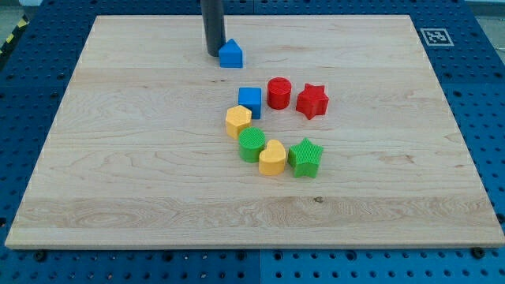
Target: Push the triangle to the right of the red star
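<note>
The blue triangle block [231, 54] lies near the board's top, left of centre. My tip [213, 54] stands just to its left, touching or almost touching it. The red star [312, 100] lies lower and to the view's right, in the board's middle. The red cylinder [278, 92] sits right next to the star on its left.
A blue cube [250, 102] lies left of the red cylinder. Below it a yellow hexagon [238, 121], a green cylinder [252, 145], a yellow heart [272, 158] and a green star [305, 157] form a curved row. The wooden board [118, 158] rests on a blue pegboard table.
</note>
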Controlling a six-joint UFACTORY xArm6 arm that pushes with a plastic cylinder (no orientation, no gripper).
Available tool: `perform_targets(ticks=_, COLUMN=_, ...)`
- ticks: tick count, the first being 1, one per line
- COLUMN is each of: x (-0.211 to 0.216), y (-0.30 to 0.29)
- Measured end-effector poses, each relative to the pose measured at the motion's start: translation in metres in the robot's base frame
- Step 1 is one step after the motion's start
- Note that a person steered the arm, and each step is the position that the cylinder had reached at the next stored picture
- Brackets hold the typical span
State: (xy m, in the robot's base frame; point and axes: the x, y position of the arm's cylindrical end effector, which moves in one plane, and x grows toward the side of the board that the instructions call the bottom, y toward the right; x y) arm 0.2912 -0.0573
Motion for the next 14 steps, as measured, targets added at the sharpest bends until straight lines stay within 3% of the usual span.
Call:
perform_targets(ticks=3, x=0.054, y=0.037)
perform_targets(ticks=7, x=0.055, y=0.156)
perform_targets(ticks=14, x=0.052, y=0.264)
